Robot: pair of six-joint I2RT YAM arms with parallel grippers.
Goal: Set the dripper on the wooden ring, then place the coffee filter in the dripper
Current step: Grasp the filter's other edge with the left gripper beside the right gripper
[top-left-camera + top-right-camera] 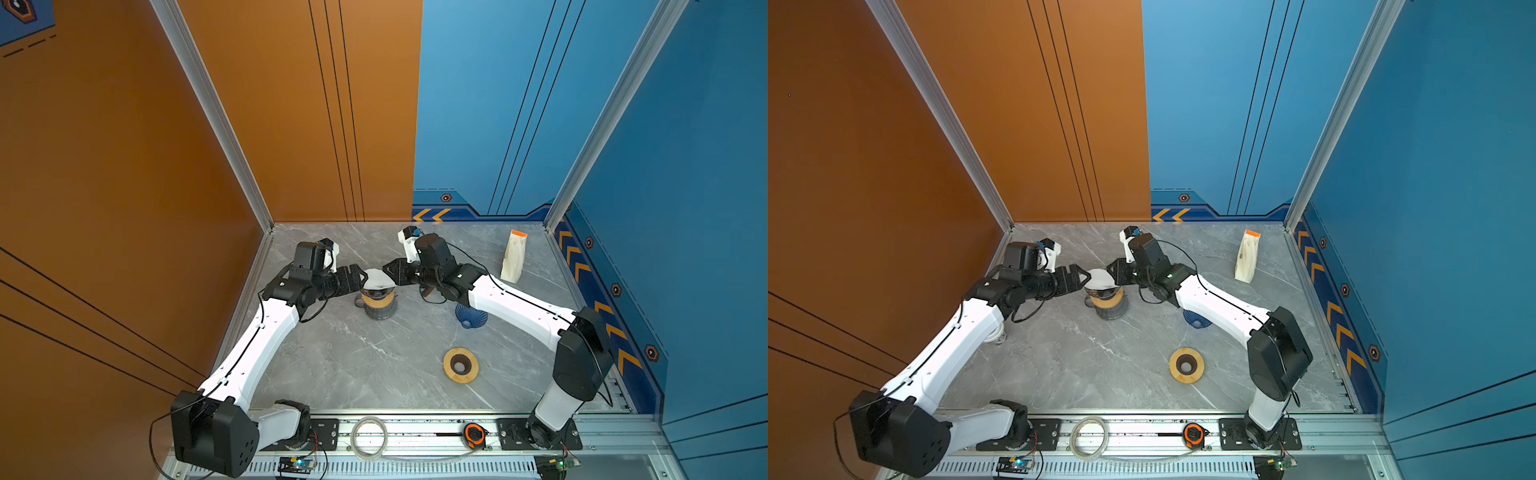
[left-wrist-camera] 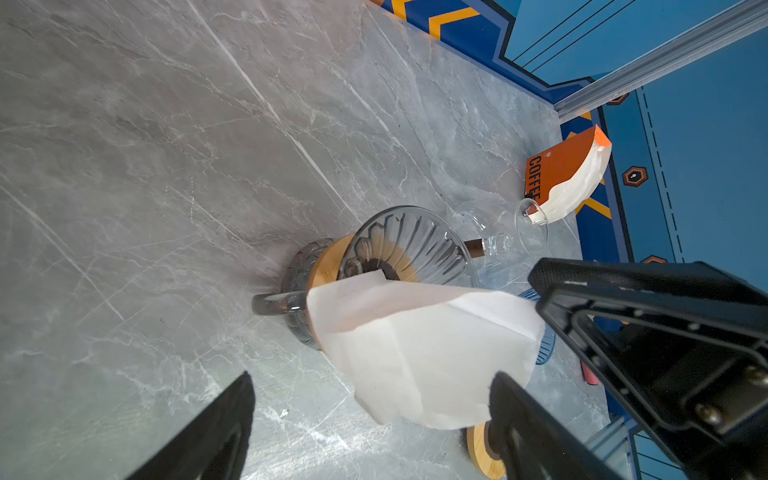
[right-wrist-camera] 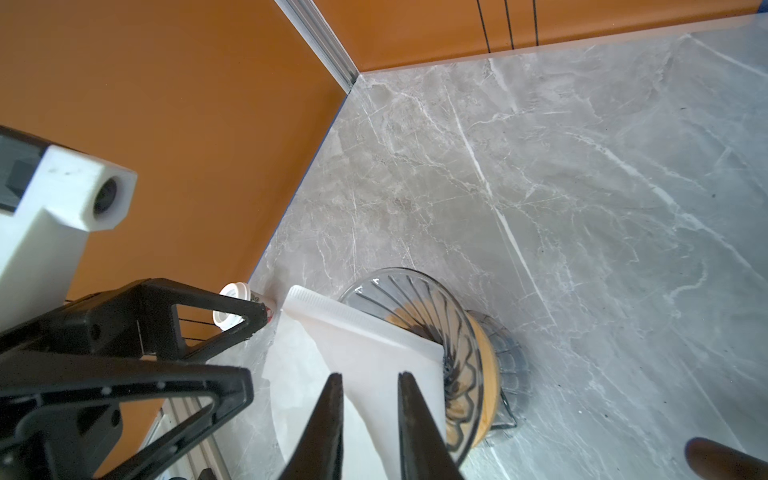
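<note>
Altogether there is one white paper filter (image 2: 415, 345), two drippers, one loose wooden ring (image 1: 460, 365) and one pack of filters (image 1: 514, 257). The smoky glass dripper (image 2: 415, 245) stands on a wooden collar toward the back of the worktop (image 1: 374, 365), near its middle. The blue dripper (image 1: 469, 318) sits a little right of the middle, partly under the right arm. The ring lies toward the front right, and the pack stands by the back right corner. The filter lies tilted across the glass dripper's rim, one end over the bowl, not seated down inside. The left gripper (image 2: 372, 375) is spread wide with the filter between its fingers; whether either finger touches the paper cannot be told. The right gripper (image 3: 370, 375) is parted only narrowly, the paper showing in the gap and not pinched.
</note>
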